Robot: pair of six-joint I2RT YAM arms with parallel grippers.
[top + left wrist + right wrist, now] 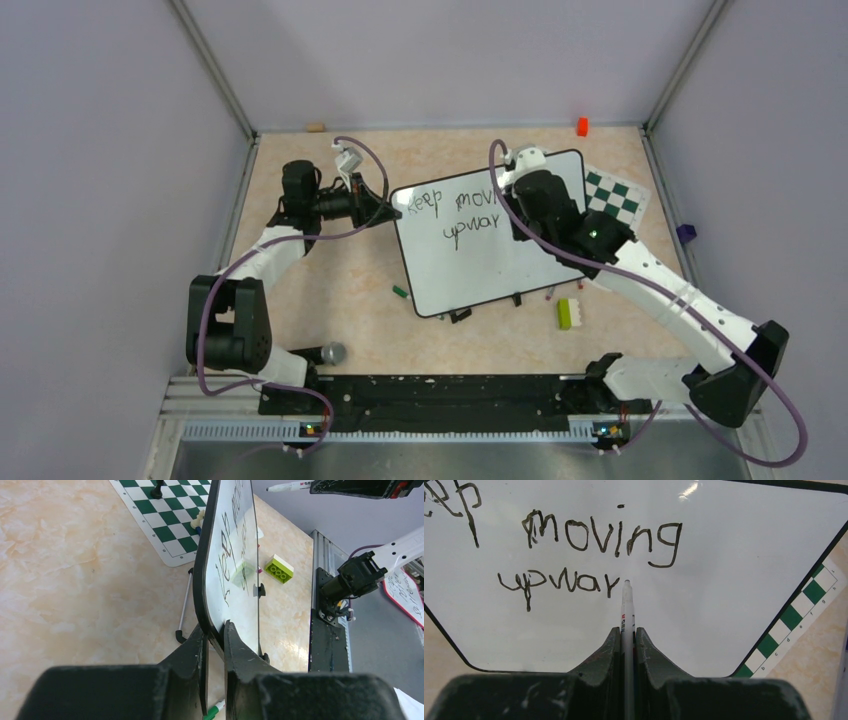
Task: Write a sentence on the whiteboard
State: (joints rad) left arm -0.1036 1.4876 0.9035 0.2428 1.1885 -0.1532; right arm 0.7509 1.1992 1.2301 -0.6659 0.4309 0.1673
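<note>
The whiteboard [490,265] stands tilted mid-table. Its rim [202,580] shows edge-on in the left wrist view. My left gripper [393,213] [216,630] is shut on the board's left edge, one finger on each face. The sentence [455,210] [589,535] reads "Keep moving" with "upwar" below it. My right gripper [520,195] [626,630] is shut on a white marker [627,605]. The marker's tip is held off the board face just right of the last "r". The marker [290,486] also shows in the left wrist view.
A green-and-white chess mat [615,197] [804,615] lies behind the board's right side, a dark piece [158,489] on it. A lime brick [567,313] [279,569] and a green pen [400,292] lie near the board's front. A red block [582,126] sits at the back.
</note>
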